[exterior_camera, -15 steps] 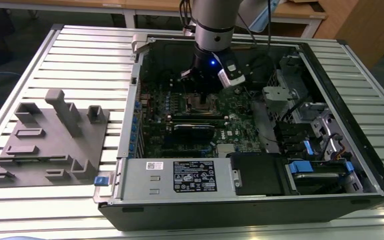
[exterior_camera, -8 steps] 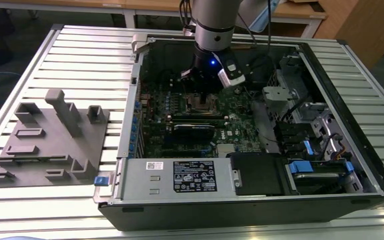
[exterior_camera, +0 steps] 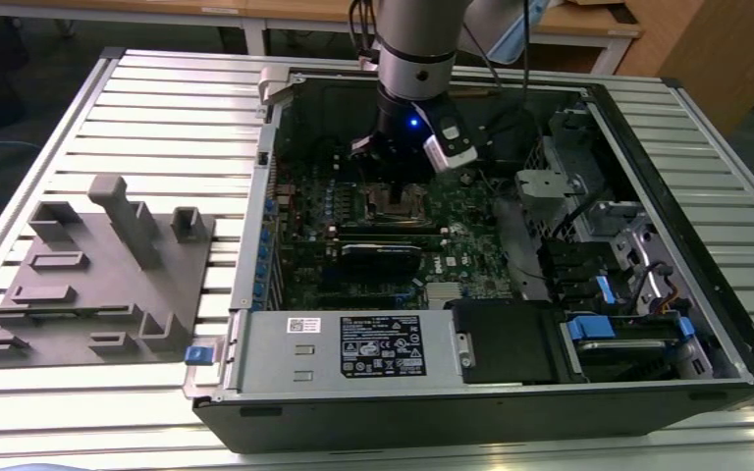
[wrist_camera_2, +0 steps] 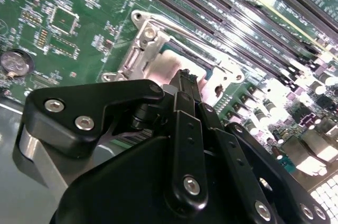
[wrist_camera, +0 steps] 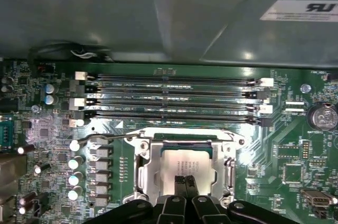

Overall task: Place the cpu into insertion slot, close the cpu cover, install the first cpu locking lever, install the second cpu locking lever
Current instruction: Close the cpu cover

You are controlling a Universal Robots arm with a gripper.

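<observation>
The cpu [wrist_camera: 185, 161] lies flat in its socket on the green motherboard, its pale metal top showing through the square opening of the cpu cover [wrist_camera: 141, 170]. The silvery cover lies down around it. My gripper [wrist_camera: 185, 180] is shut, its two black fingertips pressed together right over the near part of the cpu with nothing between them. In the second wrist view the gripper [wrist_camera_2: 186, 74] points at the cpu [wrist_camera_2: 168, 67] and cover [wrist_camera_2: 138, 57]. A thin wire locking lever [wrist_camera: 108, 138] runs along the socket's far edge. In the exterior view the gripper [exterior_camera: 395, 182] is inside the open computer case.
Several memory slots [wrist_camera: 174, 100] run beside the socket, with capacitors [wrist_camera: 74, 163] and a coin battery [wrist_camera: 320, 115] nearby. The case walls, a power supply [exterior_camera: 350, 343] and a drive cage with blue tabs [exterior_camera: 613, 324] surround the board. A grey fixture [exterior_camera: 102, 275] sits outside on the slatted table.
</observation>
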